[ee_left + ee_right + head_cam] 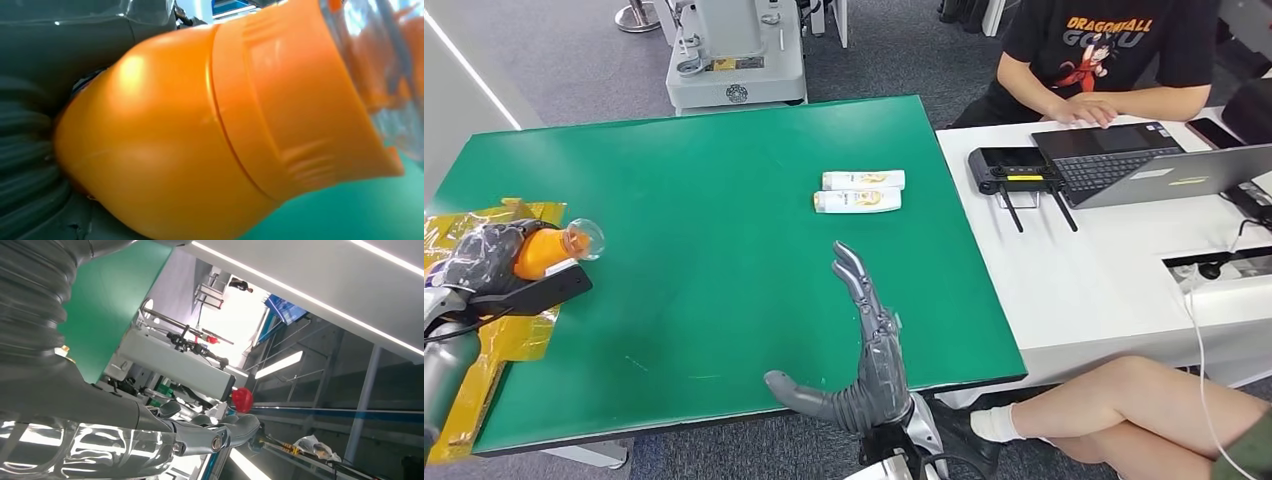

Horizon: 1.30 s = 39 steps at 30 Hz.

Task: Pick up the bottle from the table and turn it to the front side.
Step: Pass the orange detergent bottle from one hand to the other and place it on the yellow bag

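My left hand (484, 262) grips an orange bottle (542, 250) with a clear cap (586, 238) at the left edge of the green table (704, 200); the bottle lies sideways with its cap towards the table's middle. In the left wrist view the orange bottle (175, 140) sits close against my hand (30, 165). My right hand (869, 345) hovers over the table's front edge, fingers stretched apart and holding nothing; the right wrist view shows its fingers (215, 437) extended. Two white bottles (862, 180) (856, 201) lie side by side right of the table's centre.
A box wrapped in shiny yellow tape (494, 340) lies under my left arm. To the right is a white desk (1074, 290) with a laptop (1164, 165) and a black controller (1009, 170); a person sits there, and another person's legs (1124, 410) are by the table's right front corner.
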### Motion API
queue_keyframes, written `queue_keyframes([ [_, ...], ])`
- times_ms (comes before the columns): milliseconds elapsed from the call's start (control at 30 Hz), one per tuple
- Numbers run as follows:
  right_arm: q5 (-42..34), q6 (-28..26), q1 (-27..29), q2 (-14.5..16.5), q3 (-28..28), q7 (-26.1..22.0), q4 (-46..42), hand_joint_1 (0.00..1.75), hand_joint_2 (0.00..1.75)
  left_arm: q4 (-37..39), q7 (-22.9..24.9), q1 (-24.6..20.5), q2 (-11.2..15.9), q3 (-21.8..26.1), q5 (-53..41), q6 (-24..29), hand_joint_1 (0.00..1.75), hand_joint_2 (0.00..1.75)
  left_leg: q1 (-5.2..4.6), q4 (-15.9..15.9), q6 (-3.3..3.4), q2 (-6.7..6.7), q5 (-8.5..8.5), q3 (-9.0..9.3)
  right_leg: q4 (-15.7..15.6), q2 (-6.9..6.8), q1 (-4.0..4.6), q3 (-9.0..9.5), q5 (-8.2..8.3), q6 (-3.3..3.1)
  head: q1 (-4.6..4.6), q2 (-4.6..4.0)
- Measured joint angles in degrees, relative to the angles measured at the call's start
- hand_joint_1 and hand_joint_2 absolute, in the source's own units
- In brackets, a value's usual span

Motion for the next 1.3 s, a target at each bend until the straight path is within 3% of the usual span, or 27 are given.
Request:
queue_keyframes([
  [267, 0.0, 0.0, 0.2, 0.0, 0.0, 0.1, -0.1, 0.0, 1.75, 5.6, 2.6, 1.3, -0.7, -1.5, -3.9, 5.9, 1.75, 1.75, 0.0, 0.0, -0.03, 0.02, -0.02, 0.0, 0.0, 0.01, 0.0, 0.01, 0.0, 0.0, 0.01, 0.0],
  [767, 0.0, 0.0, 0.3, 0.0, 0.0, 0.1, 0.0, 0.0, 1.75, 10.8, 5.0, 3.3, -2.8, -1.6, -6.1, 11.2, 1.75, 1.75, 0.0, 0.0, -0.05, 0.01, -0.04, 0.0, 0.0, 0.0, 0.0, 0.01, -0.01, -0.01, 0.01, 0.0],
  [1033, -0.4, 1.3, -0.8, 0.0, 0.7, 0.1, 0.8, 0.0, 1.75, 13.2, 11.8, 4.2, -3.3, -1.6, -12.5, 16.3, 1.75, 1.75, 0.0, 0.0, -0.06, 0.02, -0.05, 0.0, 0.0, 0.01, 0.0, 0.01, -0.01, -0.02, 0.01, 0.0],
  [1300, -0.4, 2.0, -2.5, 0.0, 1.1, 0.1, 2.3, 0.0, 1.75, 14.6, 13.3, 6.6, -3.3, -1.6, -15.6, 20.3, 1.75, 1.75, 0.0, 0.0, -0.06, 0.0, -0.05, 0.0, 0.0, -0.01, 0.0, 0.02, -0.04, -0.05, 0.0, 0.0],
])
